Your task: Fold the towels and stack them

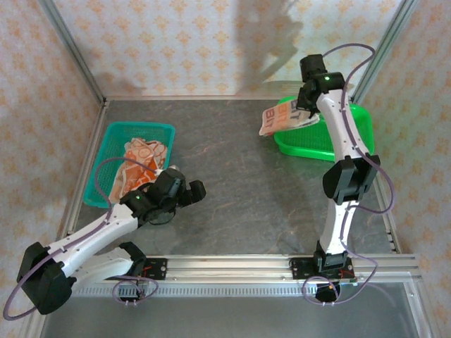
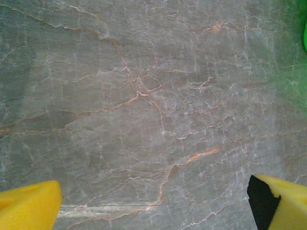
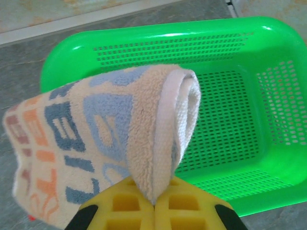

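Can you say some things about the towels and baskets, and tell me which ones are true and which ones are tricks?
1. The right end effector is shut on the cream towel. True.
2. The green basket is full of towels. False: the part of its inside that shows is bare mesh, and the cream towel is held up in front of it.
3. The orange towels lie in the teal basket. True.
4. The left end effector holds a towel. False: it is open, with nothing in it, over the bare table.
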